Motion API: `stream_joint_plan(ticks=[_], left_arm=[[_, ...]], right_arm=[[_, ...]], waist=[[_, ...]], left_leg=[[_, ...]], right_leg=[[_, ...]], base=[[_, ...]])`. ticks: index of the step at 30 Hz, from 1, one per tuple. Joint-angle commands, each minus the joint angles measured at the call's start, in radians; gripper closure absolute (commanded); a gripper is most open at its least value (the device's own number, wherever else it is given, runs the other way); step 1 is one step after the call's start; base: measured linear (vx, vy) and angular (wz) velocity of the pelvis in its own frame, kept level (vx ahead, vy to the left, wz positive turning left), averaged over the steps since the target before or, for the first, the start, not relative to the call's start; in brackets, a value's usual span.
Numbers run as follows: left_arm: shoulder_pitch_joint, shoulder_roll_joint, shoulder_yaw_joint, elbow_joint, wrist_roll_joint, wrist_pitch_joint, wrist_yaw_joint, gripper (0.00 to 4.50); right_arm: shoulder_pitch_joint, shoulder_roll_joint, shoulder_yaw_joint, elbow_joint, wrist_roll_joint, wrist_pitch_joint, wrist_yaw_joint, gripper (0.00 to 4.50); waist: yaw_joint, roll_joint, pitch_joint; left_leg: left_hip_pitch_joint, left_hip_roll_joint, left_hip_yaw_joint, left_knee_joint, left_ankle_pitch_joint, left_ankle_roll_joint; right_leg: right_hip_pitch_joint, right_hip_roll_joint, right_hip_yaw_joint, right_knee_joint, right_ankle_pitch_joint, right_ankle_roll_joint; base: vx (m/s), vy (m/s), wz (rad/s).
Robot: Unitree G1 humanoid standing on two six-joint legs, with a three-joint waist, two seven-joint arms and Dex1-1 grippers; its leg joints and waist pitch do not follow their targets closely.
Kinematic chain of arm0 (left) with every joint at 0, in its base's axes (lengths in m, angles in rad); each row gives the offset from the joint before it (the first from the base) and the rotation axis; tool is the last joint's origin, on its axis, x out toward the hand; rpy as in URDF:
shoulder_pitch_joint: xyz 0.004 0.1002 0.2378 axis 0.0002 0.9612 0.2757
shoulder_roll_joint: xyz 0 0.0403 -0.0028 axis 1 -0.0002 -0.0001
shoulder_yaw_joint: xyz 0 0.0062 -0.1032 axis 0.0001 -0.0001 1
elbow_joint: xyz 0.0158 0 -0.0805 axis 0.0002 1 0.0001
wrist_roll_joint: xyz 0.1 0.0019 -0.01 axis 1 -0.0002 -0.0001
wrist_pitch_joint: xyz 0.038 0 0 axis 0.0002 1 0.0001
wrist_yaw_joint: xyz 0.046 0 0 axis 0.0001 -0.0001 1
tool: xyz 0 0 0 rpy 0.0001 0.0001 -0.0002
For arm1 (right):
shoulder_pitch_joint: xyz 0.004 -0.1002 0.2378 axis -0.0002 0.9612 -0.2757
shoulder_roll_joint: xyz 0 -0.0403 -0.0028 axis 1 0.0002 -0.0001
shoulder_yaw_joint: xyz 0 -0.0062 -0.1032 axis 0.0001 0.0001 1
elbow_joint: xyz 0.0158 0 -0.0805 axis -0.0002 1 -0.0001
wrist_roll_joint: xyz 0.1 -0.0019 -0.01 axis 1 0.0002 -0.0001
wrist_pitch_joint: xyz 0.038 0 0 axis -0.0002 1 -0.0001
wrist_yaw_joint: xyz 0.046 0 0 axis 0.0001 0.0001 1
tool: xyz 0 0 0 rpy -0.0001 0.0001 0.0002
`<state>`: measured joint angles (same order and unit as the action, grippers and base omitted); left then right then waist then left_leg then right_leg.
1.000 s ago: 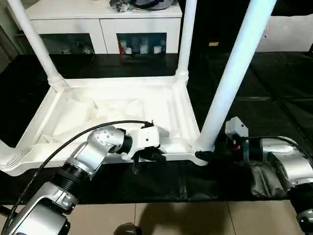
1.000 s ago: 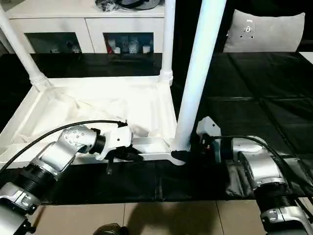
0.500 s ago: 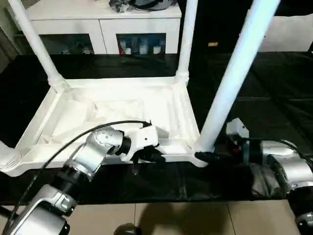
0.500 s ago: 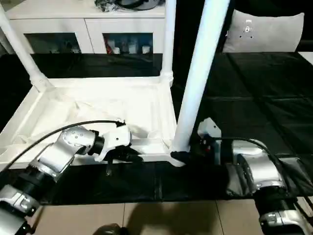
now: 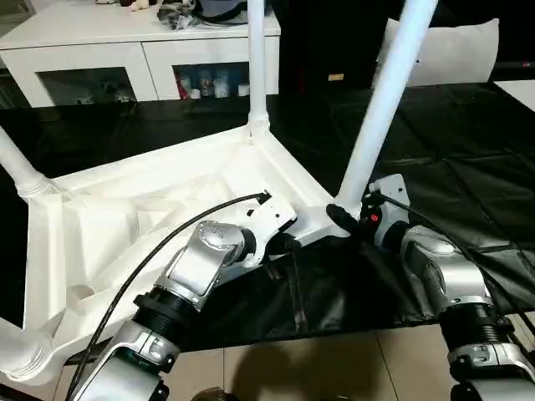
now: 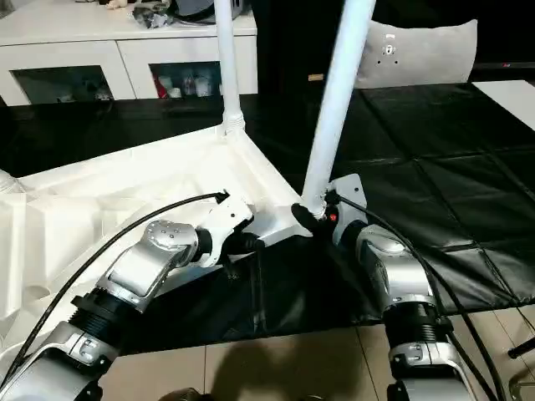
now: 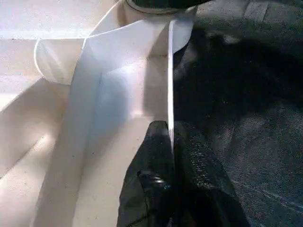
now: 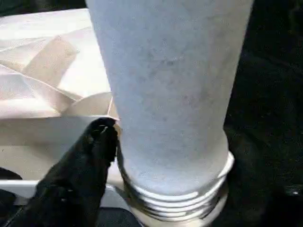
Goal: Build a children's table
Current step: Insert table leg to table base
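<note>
Nearest me, the left gripper (image 7: 171,142) is pinched shut on the near rim of the upturned children's table (image 5: 150,209), which lies on the black work table (image 5: 468,142). Just beside it, the right gripper (image 5: 355,219) clasps the base of the near-corner leg (image 5: 380,100), right at its socket. That leg's long axis rises steeply up and away, with threads still showing, so I judge it isn't yet seated.

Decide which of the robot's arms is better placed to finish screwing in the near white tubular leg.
Right, probably. Its fingers sit at the base of the white tubular leg, where threads still show above the corner socket. The left fingers pinch the white plastic tabletop's rim, steadying it.
</note>
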<state>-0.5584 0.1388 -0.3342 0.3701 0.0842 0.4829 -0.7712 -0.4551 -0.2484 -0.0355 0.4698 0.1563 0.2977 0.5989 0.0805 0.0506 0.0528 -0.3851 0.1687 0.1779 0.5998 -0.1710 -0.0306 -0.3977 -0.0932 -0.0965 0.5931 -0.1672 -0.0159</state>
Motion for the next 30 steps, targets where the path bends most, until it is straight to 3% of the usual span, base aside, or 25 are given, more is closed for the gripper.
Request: stream_joint_plan(ticks=[1, 3, 7, 9, 10, 11, 16, 21, 24, 30], left_arm=[[-0.017, -0.004, -0.004, -0.031, -0.001, -0.081, 0.021, 4.5], [-0.016, -0.001, -0.005, -0.03, 0.0, -0.087, 0.019, 4.5], [-0.006, 0.043, 0.004, -0.011, -0.012, -0.143, -0.026, 4.5], [-0.003, 0.054, 0.002, -0.011, -0.013, -0.158, -0.043, 4.5], [0.003, 0.081, -0.006, -0.017, -0.022, -0.188, -0.092, 4.5], [0.005, 0.1, -0.015, -0.022, -0.03, -0.207, -0.128, 4.5], [0.003, 0.163, -0.049, -0.032, -0.036, -0.238, -0.233, 4.5], [0.007, 0.186, -0.064, -0.043, -0.038, -0.236, -0.276, 4.5], [0.029, 0.189, -0.081, -0.089, -0.04, -0.196, -0.289, 4.5], [0.028, 0.169, -0.077, -0.095, -0.035, -0.153, -0.257, 4.5]], right_arm=[[0.033, 0.027, 0.08, -0.063, 0.028, -0.01, 0.105, 0.65], [0.035, 0.023, 0.081, -0.069, 0.028, -0.012, 0.109, 0.53], [0.081, -0.082, 0.058, -0.162, 0.066, -0.023, 0.233, 0.06], [0.092, -0.106, 0.049, -0.178, 0.076, -0.021, 0.259, 0.02], [0.107, -0.164, 0.036, -0.201, 0.092, -0.018, 0.323, 0.02], [0.113, -0.2, 0.031, -0.216, 0.102, -0.012, 0.367, 0.02], [0.11, -0.272, 0.051, -0.262, 0.117, 0.028, 0.457, 0.02], [0.107, -0.27, 0.073, -0.279, 0.112, 0.034, 0.453, 0.02], [0.115, -0.219, 0.104, -0.296, 0.109, 0.035, 0.431, 0.02], [0.135, -0.183, 0.13, -0.296, 0.102, 0.024, 0.413, 0.02]], waist=[[0.003, -0.012, -0.062], [0.006, -0.013, -0.064], [0.015, -0.016, -0.066], [0.019, -0.015, -0.068], [0.016, -0.018, -0.067], [0.02, -0.015, -0.069], [0.018, -0.015, -0.068], [0.026, -0.012, -0.066], [0.031, -0.008, -0.067], [0.041, -0.009, -0.068]], left_leg=[[0.018, 0.056, -0.031, -0.082, -0.334, 0.025], [0.016, 0.056, -0.03, -0.082, -0.325, 0.03], [0.011, 0.056, -0.024, -0.077, -0.265, 0.061], [0.008, 0.056, -0.024, -0.075, -0.238, 0.076], [0.004, 0.057, -0.025, -0.075, -0.223, 0.081], [0.01, 0.058, -0.023, -0.073, -0.218, 0.087], [0.011, 0.06, -0.023, -0.074, -0.231, 0.085], [0.017, 0.064, -0.023, -0.076, -0.254, 0.063], [0.016, 0.067, -0.025, -0.079, -0.26, 0.052], [0.018, 0.067, -0.024, -0.079, -0.26, 0.038]], right_leg=[[0.037, -0.07, 0.045, -0.1, -0.441, -0.117], [0.039, -0.071, 0.048, -0.097, -0.417, -0.12], [0.044, -0.071, 0.051, -0.089, -0.349, -0.136], [0.047, -0.072, 0.05, -0.086, -0.326, -0.141], [0.049, -0.07, 0.049, -0.084, -0.313, -0.144], [0.047, -0.07, 0.05, -0.084, -0.307, -0.148], [0.046, -0.067, 0.048, -0.08, -0.308, -0.175], [0.041, -0.07, 0.05, -0.084, -0.342, -0.172], [0.04, -0.072, 0.052, -0.078, -0.321, -0.179], [0.041, -0.072, 0.054, -0.077, -0.299, -0.182]], base=[[0.0, 0.0, 0.0], [0.0, 0.0, 0.0], [0.0, 0.0, 0.0], [0.0, 0.0, 0.0], [0.0, 0.0, 0.0], [0.0, 0.0, 0.0], [0.0, 0.0, 0.0], [0.0, 0.0, 0.0], [0.0, 0.0, 0.0], [0.0, 0.0, 0.0]])
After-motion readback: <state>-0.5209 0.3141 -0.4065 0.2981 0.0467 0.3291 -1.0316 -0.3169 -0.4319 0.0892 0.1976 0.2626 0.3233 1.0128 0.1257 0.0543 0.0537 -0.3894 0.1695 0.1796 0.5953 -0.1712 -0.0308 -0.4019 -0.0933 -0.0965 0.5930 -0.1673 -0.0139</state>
